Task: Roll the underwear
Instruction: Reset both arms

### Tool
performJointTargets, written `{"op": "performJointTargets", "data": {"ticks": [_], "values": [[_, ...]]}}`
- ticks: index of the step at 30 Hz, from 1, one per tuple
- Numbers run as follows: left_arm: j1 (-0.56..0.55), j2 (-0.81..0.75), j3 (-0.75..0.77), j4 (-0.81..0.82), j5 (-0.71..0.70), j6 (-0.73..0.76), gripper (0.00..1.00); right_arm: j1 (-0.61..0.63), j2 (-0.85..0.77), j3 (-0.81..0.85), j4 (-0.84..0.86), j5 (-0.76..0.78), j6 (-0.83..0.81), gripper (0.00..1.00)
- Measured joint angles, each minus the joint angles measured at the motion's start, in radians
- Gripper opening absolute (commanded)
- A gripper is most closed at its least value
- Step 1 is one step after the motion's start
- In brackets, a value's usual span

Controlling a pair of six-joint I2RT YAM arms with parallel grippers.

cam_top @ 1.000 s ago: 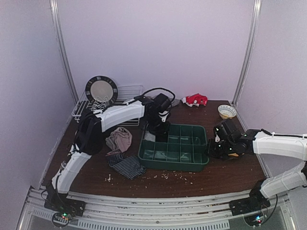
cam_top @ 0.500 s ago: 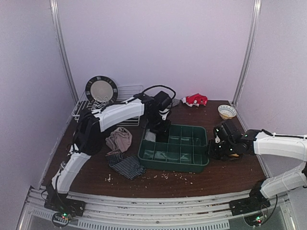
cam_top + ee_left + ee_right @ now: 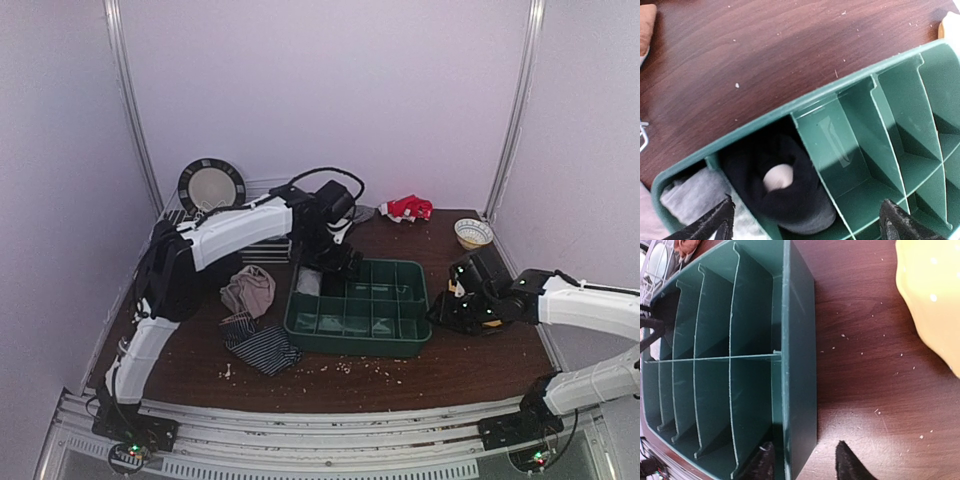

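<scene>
Reaching over the far-left corner of the green divided tray point(image 3: 355, 340), the left gripper point(image 3: 807, 205) stands wide, its two dark fingertips point(image 3: 715, 220) well apart and closed on nothing. Only its wrist camera clearly shows what lies below it: a rolled black underwear point(image 3: 800, 195) with a pale core sits in one compartment. A light grey underwear point(image 3: 692, 195) fills the corner compartment just beside it, across a divider. From above, the grey one is only a pale patch point(image 3: 309, 283) and the black roll is partly hidden by the arm.

The right gripper point(image 3: 805, 460) is partly spread astride the tray's right wall point(image 3: 800, 365), one finger inside and one outside. The outside finger point(image 3: 847, 465) stands clear of the wall, so nothing is clamped. This camera also catches a pale yellow rounded object point(image 3: 935, 300) on the wooden table point(image 3: 865, 390), which I cannot match in the overhead view.

The overhead view shows the beige-pink underwear point(image 3: 250, 290) bunched on the table left of the tray. The navy striped underwear point(image 3: 265, 347) lies nearer the front. It also shows a plate point(image 3: 210, 187) in a wire rack point(image 3: 265, 190), a red cloth point(image 3: 407, 208) and a small bowl point(image 3: 473, 233).
</scene>
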Motion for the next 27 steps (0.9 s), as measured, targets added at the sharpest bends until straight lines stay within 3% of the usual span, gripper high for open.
{"op": "performJointTargets", "data": {"ticks": [9, 13, 14, 16, 19, 22, 25, 27], "values": [[-0.009, -0.09, -0.065, 0.003, -0.043, 0.013, 0.98, 0.0, -0.073, 0.017, -0.028, 0.001, -0.022, 0.65], [-0.037, -0.234, -0.211, 0.08, -0.095, 0.021, 0.98, 0.0, -0.147, 0.029, -0.044, 0.01, -0.049, 0.74], [-0.048, -0.307, -0.298, 0.137, -0.116, 0.023, 0.98, 0.0, -0.172, 0.034, -0.049, 0.019, -0.063, 0.79], [-0.066, -0.478, -0.481, 0.228, -0.157, 0.022, 0.98, 0.001, -0.223, 0.047, -0.068, 0.061, -0.083, 0.99], [-0.059, -0.753, -0.715, 0.328, -0.214, -0.01, 0.98, 0.005, -0.31, 0.069, -0.103, 0.215, -0.06, 1.0], [0.042, -1.001, -0.908, 0.403, -0.284, -0.064, 0.98, 0.005, -0.415, 0.048, -0.108, 0.402, 0.002, 1.0], [0.156, -1.236, -1.127, 0.46, -0.417, -0.081, 0.98, 0.005, -0.546, -0.016, -0.061, 0.539, -0.036, 1.0], [0.172, -1.358, -1.237, 0.457, -0.505, -0.068, 0.98, 0.006, -0.612, -0.04, -0.024, 0.612, -0.105, 1.0]]}}
